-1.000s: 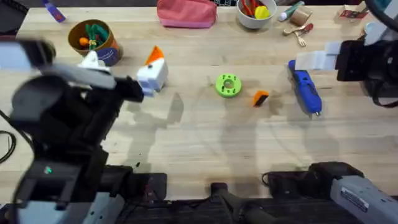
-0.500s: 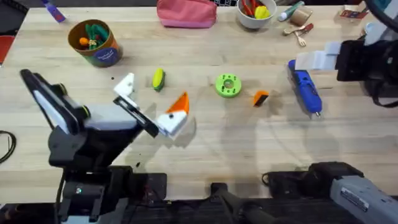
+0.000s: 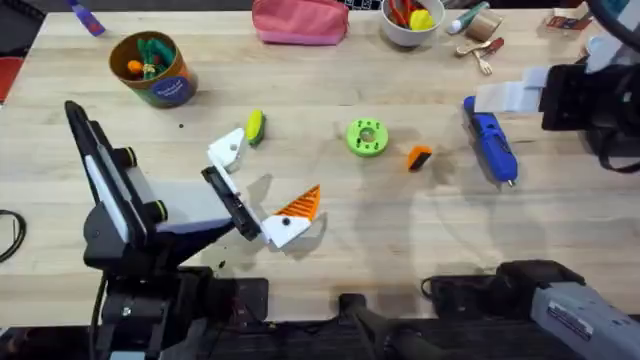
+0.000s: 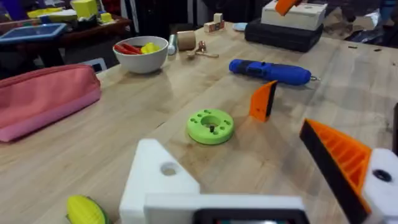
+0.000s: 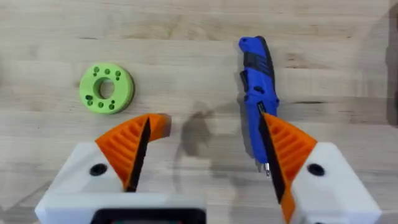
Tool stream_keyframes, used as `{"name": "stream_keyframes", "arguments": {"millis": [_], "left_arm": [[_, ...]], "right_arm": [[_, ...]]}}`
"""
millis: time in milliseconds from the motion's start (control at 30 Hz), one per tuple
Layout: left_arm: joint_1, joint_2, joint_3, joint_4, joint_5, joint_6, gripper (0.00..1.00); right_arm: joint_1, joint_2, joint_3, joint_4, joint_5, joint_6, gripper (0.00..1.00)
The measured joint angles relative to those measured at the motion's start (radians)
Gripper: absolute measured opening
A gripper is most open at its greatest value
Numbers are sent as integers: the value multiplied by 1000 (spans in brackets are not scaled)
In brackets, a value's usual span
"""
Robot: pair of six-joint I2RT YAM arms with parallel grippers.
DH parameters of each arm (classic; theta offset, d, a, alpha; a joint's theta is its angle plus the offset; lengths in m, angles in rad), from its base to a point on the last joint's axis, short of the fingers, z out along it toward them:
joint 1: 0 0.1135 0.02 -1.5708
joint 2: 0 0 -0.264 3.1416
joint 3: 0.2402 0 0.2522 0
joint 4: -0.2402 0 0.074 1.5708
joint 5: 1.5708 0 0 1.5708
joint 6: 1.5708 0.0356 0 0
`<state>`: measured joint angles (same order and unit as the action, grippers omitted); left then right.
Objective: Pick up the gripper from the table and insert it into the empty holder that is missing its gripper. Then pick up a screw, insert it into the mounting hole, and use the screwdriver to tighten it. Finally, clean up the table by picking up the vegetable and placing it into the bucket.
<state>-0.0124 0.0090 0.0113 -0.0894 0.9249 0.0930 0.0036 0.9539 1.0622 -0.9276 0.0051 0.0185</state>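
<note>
Two pincers are spread wide and hold nothing. The left pincer hangs low over the desk left of centre; one of its jaws is the holder, a bare white mount, and the other carries an orange wedge. The vegetable lies just beside the holder. The gripper sits loose on the wood between a green disc and the screwdriver, near both. The right pincer hovers above that stretch, one orange pad over the screwdriver's tip. The bucket stands at the far left, with toys inside.
</note>
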Motion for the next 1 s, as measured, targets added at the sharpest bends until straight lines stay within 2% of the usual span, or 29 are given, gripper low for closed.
{"name": "stream_keyframes", "arguments": {"millis": [1000], "left_arm": [[0,0,0,-2,22,-19,986]], "right_arm": [[0,0,0,0,0,0,994]]}}
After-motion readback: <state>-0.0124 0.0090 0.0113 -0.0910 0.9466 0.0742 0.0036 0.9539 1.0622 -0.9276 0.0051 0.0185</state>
